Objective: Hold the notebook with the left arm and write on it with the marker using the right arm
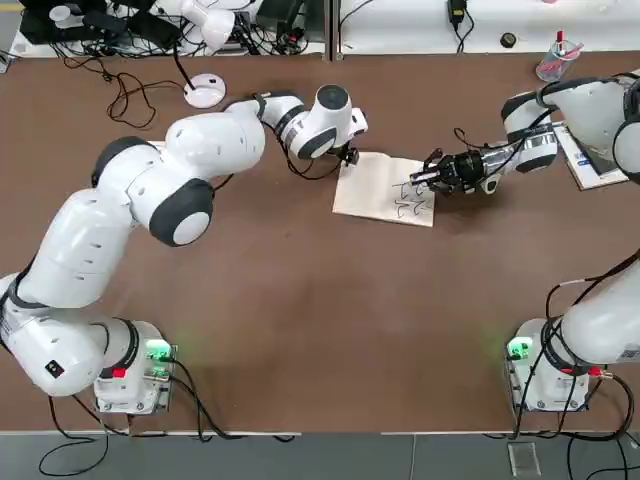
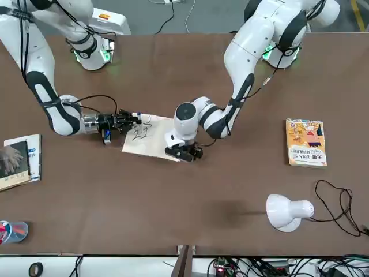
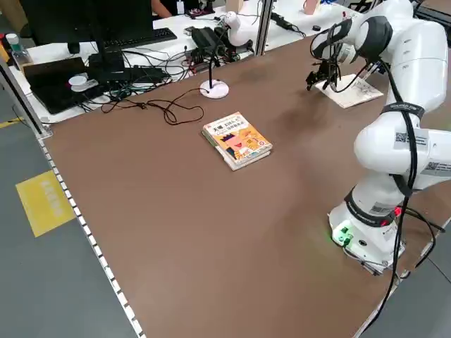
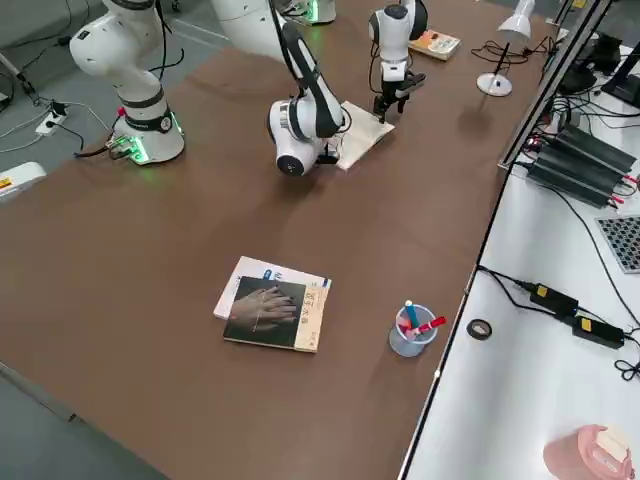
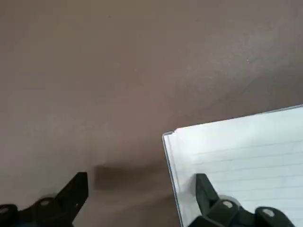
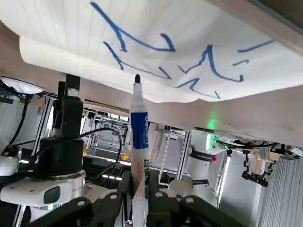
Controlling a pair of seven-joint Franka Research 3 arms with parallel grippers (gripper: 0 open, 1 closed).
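The left gripper (image 5: 142,189), spread, straddles the notebook's (image 5: 246,161) edge, presumably to steady it; above, the right gripper (image 6: 140,182) clenches the marker (image 6: 138,127), nib pageward for writing.

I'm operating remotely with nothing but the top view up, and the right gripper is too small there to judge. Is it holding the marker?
Observer: Yes. In the right wrist view, the right gripper is shut on the marker, and its dark tip is bare, with no cap on it.
Operator: What colour is the writing? It looks dark from overhead.
Observer: Blue; the strokes show that clearly in the same wrist view.
Operator: And the left gripper, is it clamped on the notebook?
Observer: No. The left wrist view shows the left gripper open, one finger over a corner of the notebook, the other over bare table.
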